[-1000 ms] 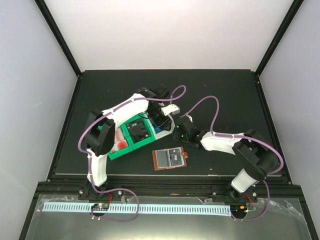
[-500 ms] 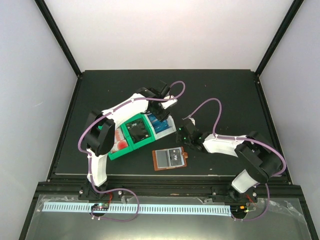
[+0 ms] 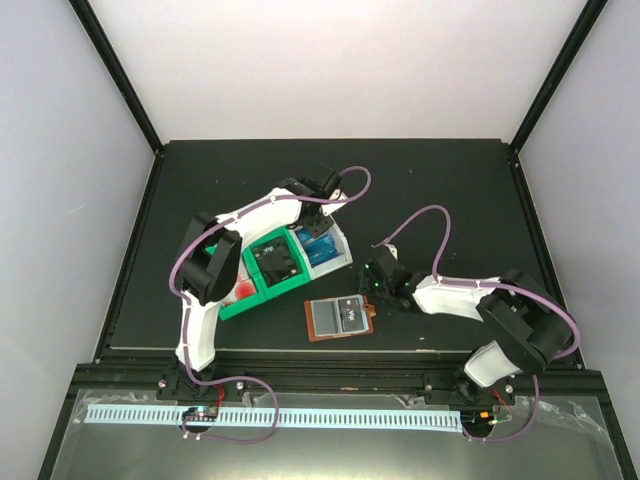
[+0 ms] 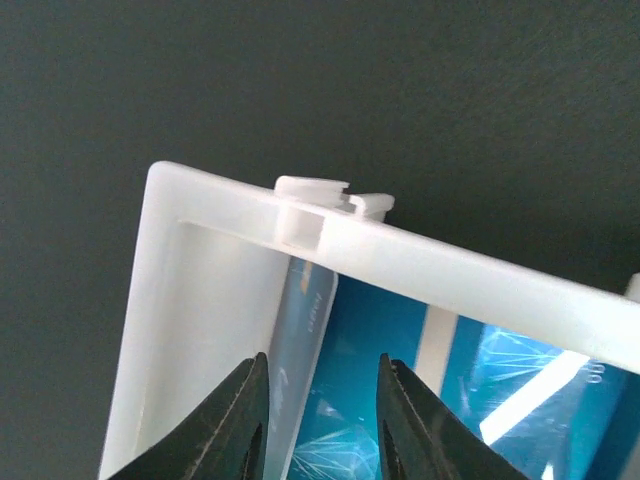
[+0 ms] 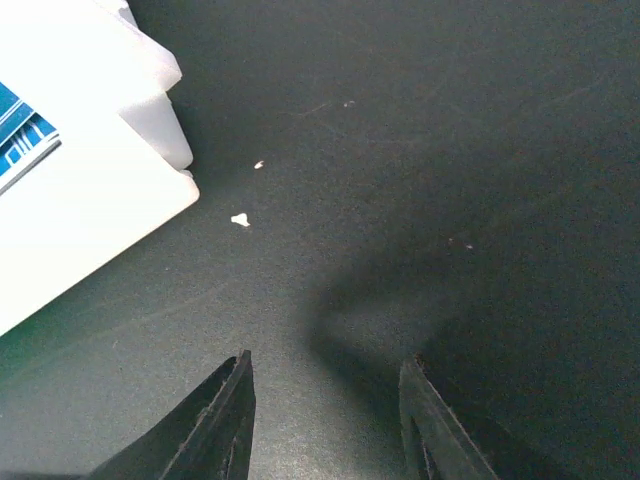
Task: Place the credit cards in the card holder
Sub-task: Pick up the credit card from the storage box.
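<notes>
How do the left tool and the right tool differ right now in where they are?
The left tool hangs over the white bin, above the blue cards; the right tool hangs over the dark table, beside that bin. A pale card leaning at the bin's wall lies below the left tool's gap; only table lies below the right tool's. Both are open, holding nothing.
</notes>
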Robot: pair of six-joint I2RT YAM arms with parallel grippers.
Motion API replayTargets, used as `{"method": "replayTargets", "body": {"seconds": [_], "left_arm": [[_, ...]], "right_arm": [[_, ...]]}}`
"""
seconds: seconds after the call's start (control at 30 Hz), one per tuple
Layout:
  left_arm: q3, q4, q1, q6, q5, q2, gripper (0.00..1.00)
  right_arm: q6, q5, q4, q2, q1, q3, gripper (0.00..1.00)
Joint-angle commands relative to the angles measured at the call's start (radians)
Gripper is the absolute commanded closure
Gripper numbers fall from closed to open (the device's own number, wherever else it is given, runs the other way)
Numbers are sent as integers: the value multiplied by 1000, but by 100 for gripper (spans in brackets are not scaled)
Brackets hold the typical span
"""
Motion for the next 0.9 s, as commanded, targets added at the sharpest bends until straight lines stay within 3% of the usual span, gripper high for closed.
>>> {"method": "replayTargets", "body": {"seconds": [0.0, 0.27, 0.6, 0.87], "left_arm": [[41, 39, 18, 17, -48, 44, 72], [65, 24, 37, 15, -49, 98, 76], [80, -10, 45, 32, -63, 75, 98], [66, -29, 44, 28, -86, 12, 98]], "right_arm": [[21, 6, 5, -31, -7, -16, 57], [24, 14, -8, -47, -7, -25, 57], [30, 26, -27, -62, -7, -29, 58], [33, 31, -38, -83, -7, -30, 57]]}}
